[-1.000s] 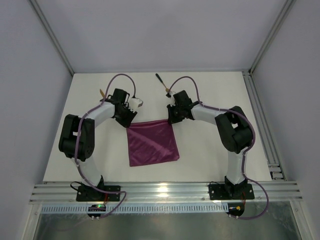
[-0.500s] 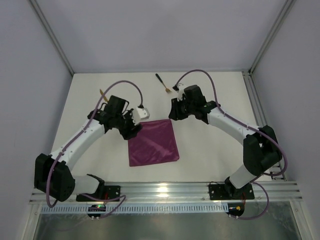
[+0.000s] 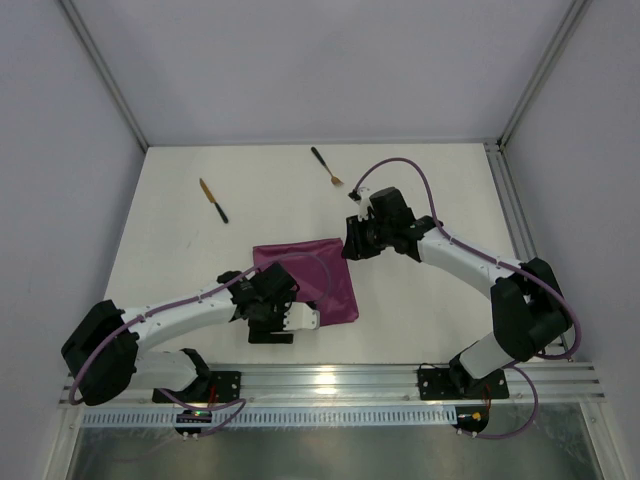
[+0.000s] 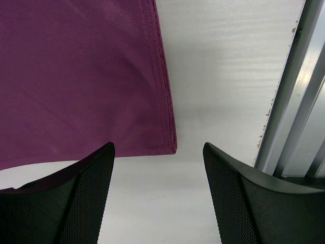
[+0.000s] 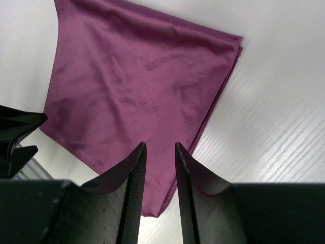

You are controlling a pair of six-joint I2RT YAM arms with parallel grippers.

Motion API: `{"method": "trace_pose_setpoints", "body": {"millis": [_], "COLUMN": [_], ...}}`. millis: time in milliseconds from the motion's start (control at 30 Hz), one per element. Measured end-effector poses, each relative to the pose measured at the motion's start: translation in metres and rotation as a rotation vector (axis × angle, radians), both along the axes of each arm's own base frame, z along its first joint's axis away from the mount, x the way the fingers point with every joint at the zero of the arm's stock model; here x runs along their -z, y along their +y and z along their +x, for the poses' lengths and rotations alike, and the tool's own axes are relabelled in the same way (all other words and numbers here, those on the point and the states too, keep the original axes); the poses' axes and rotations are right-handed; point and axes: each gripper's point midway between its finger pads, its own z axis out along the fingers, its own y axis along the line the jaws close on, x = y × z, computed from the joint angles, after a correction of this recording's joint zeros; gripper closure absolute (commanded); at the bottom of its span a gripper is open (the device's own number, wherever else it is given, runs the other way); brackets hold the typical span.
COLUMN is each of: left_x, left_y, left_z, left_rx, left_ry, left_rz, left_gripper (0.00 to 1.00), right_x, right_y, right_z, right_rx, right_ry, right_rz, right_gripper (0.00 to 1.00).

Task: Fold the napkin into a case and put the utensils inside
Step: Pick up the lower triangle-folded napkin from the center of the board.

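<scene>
Left jaws spread wide, right jaws narrowly parted, magenta napkin (image 3: 335, 290) flat, roughly square, seemingly 2 layers thick

One napkin (image 3: 335, 290), one knife (image 3: 212, 200), one fork (image 3: 326, 166) (two utensils in all), two arms (image 3: 190, 315) (image 3: 460, 260), one table (image 3: 420, 190).

Robotics lab test cell, bare white table (image 3: 430, 200), plain pale walls (image 3: 320, 60), aluminium frame posts (image 3: 100, 75), slotted metal rail (image 3: 330, 381) carrying the bolted left arm (image 3: 180, 318) and right arm (image 3: 462, 258), loose purple cabling (image 3: 400, 160).
</scene>
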Motion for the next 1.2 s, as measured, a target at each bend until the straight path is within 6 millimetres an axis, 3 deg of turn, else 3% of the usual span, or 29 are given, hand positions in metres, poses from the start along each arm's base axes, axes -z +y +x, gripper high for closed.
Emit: {"method": "trace_pose_setpoints", "body": {"millis": [200, 367, 500, 600, 667, 700, 733, 867, 1033, 1200], "left_x": [0.017, 0.022, 0.022, 0.024, 0.024, 0.024, 0.024, 0.023, 0.012, -0.007], "left_y": [0.01, 0.01, 0.008, 0.005, 0.003, 0.003, 0.003, 0.004, 0.004, -0.004], "left_z": [0.0, 0.007, 0.01, 0.016, 0.02, 0.022, 0.023, 0.027, 0.028, 0.037], "left_rx": [0.024, 0.024, 0.028, 0.026, 0.028, 0.024, 0.023, 0.012, -0.02, -0.082], "left_ry": [-0.041, -0.073, -0.087, -0.109, -0.131, -0.141, -0.15, -0.179, -0.188, -0.161], "left_rz": [0.046, 0.057, 0.053, 0.046, 0.041, 0.041, 0.041, 0.037, 0.003, -0.05], "left_gripper": [0.28, 0.36, 0.58, 0.8, 0.86, 0.97, 1.0, 1.0, 1.0, 1.0], "right_x": [0.009, 0.014, 0.017, 0.015, 0.013, 0.012, 0.01, 0.0, -0.027, -0.052], "right_y": [-0.002, -0.003, -0.003, -0.002, -0.002, -0.001, -0.001, 0.0, 0.004, 0.024], "right_z": [-0.007, -0.011, -0.014, -0.013, -0.013, -0.013, -0.013, -0.014, -0.024, -0.068], "right_rx": [-0.005, -0.007, -0.01, -0.011, -0.013, -0.015, -0.017, -0.03, -0.096, -0.287], "right_ry": [0.026, 0.04, 0.048, 0.041, 0.035, 0.034, 0.03, 0.004, -0.115, -0.37], "right_rz": [-0.008, -0.006, -0.004, 0.001, 0.007, 0.009, 0.013, 0.03, 0.053, 0.07], "right_gripper": [0.67, 0.67, 0.67, 0.67, 0.67, 0.67, 0.67, 0.67, 0.67, 0.65]}}
